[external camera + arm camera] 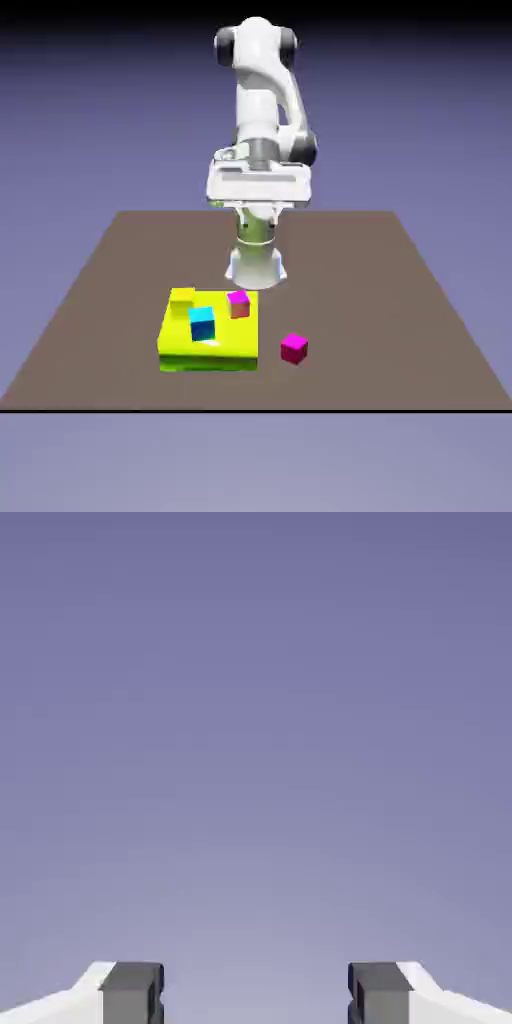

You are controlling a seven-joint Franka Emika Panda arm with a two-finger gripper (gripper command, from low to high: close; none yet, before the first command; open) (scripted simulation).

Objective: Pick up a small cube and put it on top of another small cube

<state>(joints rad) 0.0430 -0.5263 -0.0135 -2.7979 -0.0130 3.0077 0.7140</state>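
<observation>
A magenta cube [294,347] rests on the brown table [400,300], just to the exterior view's right of a yellow-green slab [215,350]. On the slab sit a cyan cube [202,323] and a pink-topped cube [238,303]. My gripper [258,190] hangs high above the table, well behind the cubes and far from all of them. In the hand view the gripper [256,992] is open, its grey fingertips [130,990] wide apart with only the blue-violet backdrop between them. No cube shows in the hand view.
A small yellow block [182,298] stands on the slab's back corner at the exterior view's left. The robot's white base [256,265] stands just behind the slab.
</observation>
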